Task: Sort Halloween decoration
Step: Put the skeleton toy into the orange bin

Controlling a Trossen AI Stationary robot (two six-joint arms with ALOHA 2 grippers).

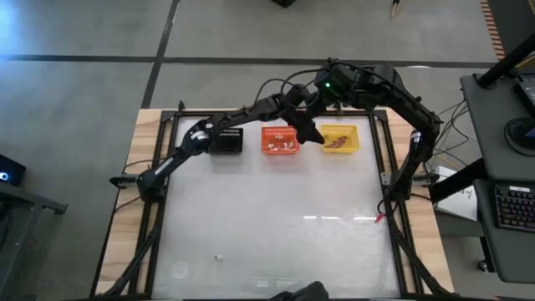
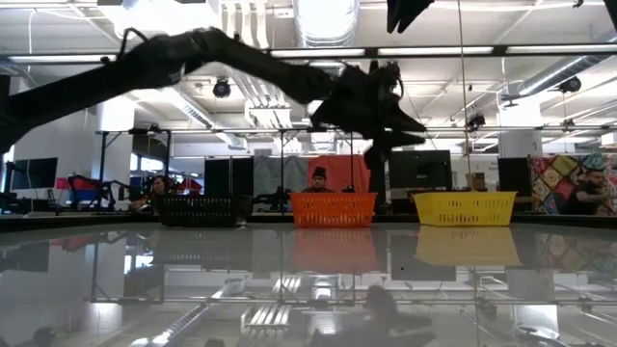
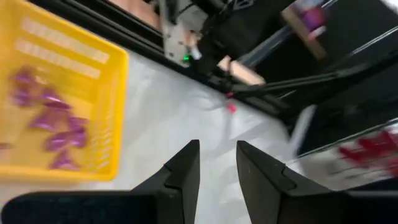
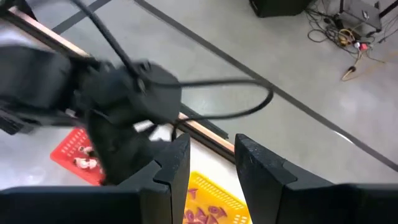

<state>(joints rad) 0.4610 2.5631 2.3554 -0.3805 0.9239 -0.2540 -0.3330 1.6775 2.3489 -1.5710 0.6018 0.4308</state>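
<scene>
Since my left gripper [image 3: 216, 163] is hanging above the surface [image 1: 276, 217] right by the yellow basket [image 1: 340, 140], fingers parted with nothing between them, the main worry is what it bumps on the way to the next pick. In the wrist view the gap between the fingers is bare, with just white tabletop under it and the basket's wall off to one side.

My right gripper [image 4: 211, 163] is parked up high behind the baskets, released too, nothing in it. Both arms crowd the same spot over the orange basket [image 1: 280, 140] and the yellow one, so if either swings without the other clearing first, I'd guess they clip each other or snag that loose cable [image 4: 205, 93] draped across the left wrist.

The purple pieces [image 3: 53, 121] sit in the yellow basket, and the orange one holds some small pale bits [image 4: 84, 163]. The black basket [image 1: 225, 142] is further along the row; can't tell what's in it.

Only leftover I can spot is a tiny white trinket [image 1: 219, 257] way down at the near end of the surface, well apart from everything. That's a long reach, and it's small enough that a slightly off pinch could flick it off the edge. Dragging low past the baskets could also shove one out of line.
</scene>
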